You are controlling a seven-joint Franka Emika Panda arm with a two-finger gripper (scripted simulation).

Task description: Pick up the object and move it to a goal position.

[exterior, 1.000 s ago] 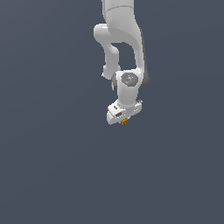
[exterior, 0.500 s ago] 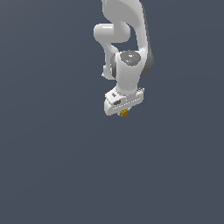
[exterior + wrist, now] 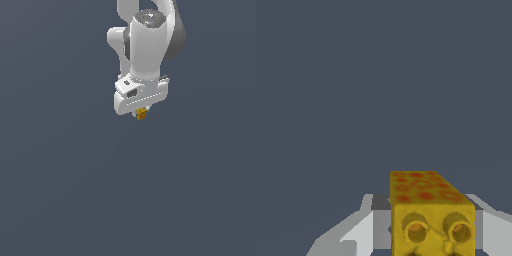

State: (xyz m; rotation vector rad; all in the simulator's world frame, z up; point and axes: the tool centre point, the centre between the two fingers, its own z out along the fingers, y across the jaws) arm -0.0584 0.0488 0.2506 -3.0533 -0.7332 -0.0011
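The object is a tiny yellow-orange brick [image 3: 142, 114] with reddish dots. It sticks out below my white gripper [image 3: 140, 113] in the exterior view, high in the upper middle of the picture. In the wrist view the brick [image 3: 426, 210] fills the space between my two pale fingers [image 3: 358, 235], with round studs on its near face. The gripper is shut on the brick and holds it off the ground. The fingertips are mostly hidden behind the hand in the exterior view.
A plain dark grey-blue ground [image 3: 75, 190] fills both views. The white arm [image 3: 147, 40] rises out of the exterior view's top edge. No goal marker shows.
The arm has risen with the brick in the gripper, moving up in the exterior view. The wrist has turned more upright. The brick stays held.
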